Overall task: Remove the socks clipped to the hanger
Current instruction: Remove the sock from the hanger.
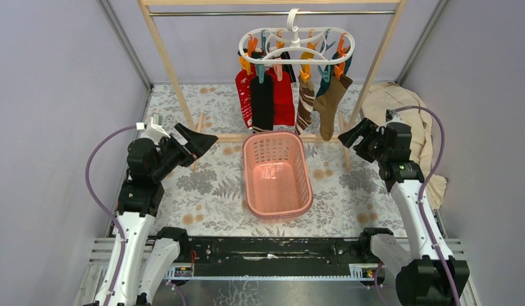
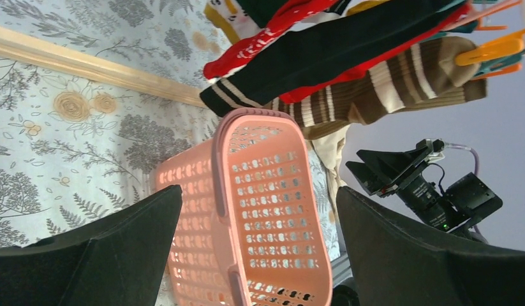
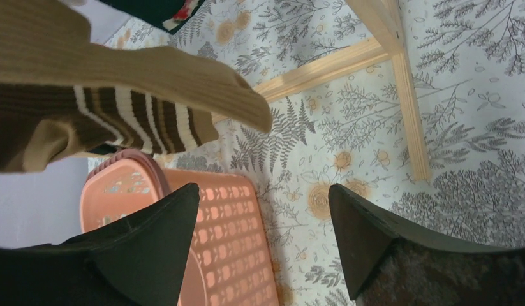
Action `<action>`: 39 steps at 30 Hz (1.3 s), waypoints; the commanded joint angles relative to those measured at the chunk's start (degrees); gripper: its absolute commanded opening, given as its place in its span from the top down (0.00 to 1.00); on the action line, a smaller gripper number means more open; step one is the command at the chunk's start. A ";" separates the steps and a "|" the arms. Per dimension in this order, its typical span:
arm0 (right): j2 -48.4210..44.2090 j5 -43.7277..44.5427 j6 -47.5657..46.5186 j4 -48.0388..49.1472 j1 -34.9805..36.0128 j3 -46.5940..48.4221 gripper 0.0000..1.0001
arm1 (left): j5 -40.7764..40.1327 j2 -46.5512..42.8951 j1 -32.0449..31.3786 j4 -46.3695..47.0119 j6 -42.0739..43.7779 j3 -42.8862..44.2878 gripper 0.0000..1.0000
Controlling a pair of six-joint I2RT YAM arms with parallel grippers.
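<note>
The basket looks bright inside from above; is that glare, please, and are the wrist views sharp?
Top view: yes, a pale sheen inside the basket. Left wrist view: basket and socks crisp. Right wrist view: the near brown sock looks slightly soft, the tablecloth sharp.

My arms [image 1: 129,234] are white links with black joints, lilac cables [image 1: 88,171] alongside; my fingers [image 3: 145,248] are black wedges, perhaps rubbery

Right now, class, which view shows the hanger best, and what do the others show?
Top external: the whole hanger is in frame. Left wrist catches only a few clips at its edge; right wrist shows none of it.
</note>
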 commanded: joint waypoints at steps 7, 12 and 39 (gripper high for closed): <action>10.09 -1.63 -1.63 15.31 1.98 0.68 0.25 | -1.05 4.06 -0.28 20.31 -0.43 -9.08 0.01; 14.34 1.34 -3.58 18.10 7.44 3.41 0.26 | -1.69 8.67 -2.55 22.73 -0.08 -9.14 0.01; 19.28 8.53 -9.45 27.64 12.47 4.16 0.71 | -6.00 6.20 -14.67 14.00 1.28 -4.24 0.01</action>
